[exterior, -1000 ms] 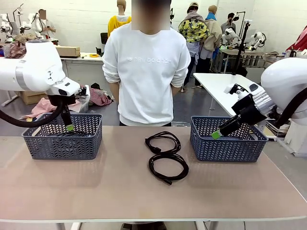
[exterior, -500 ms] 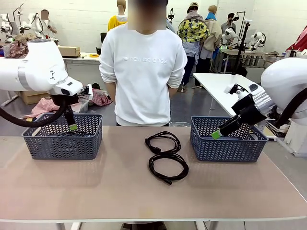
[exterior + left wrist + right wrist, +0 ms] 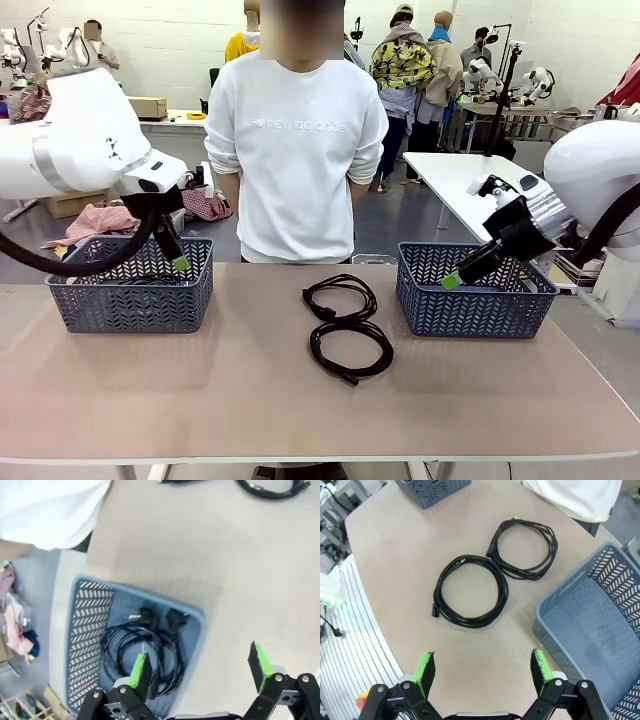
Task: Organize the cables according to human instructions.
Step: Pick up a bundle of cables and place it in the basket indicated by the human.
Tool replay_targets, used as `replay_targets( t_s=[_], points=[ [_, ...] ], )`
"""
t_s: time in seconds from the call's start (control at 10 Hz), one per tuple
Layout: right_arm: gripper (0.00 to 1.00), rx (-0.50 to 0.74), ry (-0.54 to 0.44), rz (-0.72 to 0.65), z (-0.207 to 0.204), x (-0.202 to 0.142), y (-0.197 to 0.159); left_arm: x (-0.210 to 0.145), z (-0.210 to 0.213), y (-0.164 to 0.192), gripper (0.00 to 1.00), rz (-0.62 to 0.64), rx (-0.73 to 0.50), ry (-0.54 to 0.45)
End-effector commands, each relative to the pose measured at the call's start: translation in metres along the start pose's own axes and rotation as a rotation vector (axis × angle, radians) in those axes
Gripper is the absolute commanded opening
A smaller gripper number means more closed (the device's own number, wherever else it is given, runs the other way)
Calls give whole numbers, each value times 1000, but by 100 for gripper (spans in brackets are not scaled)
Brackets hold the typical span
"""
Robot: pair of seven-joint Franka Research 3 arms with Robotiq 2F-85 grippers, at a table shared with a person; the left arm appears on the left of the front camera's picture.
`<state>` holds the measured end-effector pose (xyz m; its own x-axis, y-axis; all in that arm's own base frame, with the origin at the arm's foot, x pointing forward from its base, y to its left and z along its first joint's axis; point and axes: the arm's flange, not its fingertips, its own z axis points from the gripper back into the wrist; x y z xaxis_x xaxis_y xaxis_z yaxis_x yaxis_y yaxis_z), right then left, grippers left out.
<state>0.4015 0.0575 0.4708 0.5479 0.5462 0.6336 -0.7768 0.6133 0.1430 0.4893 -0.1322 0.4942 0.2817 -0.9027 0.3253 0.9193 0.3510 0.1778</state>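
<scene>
Two cables point(image 3: 389, 350), thin black cords wound in loose round coils, lay touching each other mid-table point(image 3: 200, 390). Two more lay inside the left basket point(image 3: 130, 300), a grey-blue plastic tub with herringbone-slotted walls. The left gripper point(image 3: 200, 666), green pads wide apart and empty, hung above that basket's inner end, having shifted from farther left. The right gripper point(image 3: 483, 666), jaws likewise spread, stayed over the matching right basket point(image 3: 470, 305).
</scene>
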Motion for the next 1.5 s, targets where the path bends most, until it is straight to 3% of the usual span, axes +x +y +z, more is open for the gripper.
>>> replay_targets(
  t_s=[0.0, 0.6, 1.0, 1.4],
  points=[
    [100, 15, -24, 14, -2, 2, -2, -15, 0, -27, 100, -38, -14, -68],
    [100, 15, -24, 14, -2, 2, -2, -9, -9, -94, 100, -61, -123, -185],
    [100, 15, -24, 14, -2, 2, -2, -7, -15, -114, 100, -50, -121, -202],
    [100, 15, -24, 14, -2, 2, -2, 0, -14, -109, 100, -46, -138, -162]
  ],
)
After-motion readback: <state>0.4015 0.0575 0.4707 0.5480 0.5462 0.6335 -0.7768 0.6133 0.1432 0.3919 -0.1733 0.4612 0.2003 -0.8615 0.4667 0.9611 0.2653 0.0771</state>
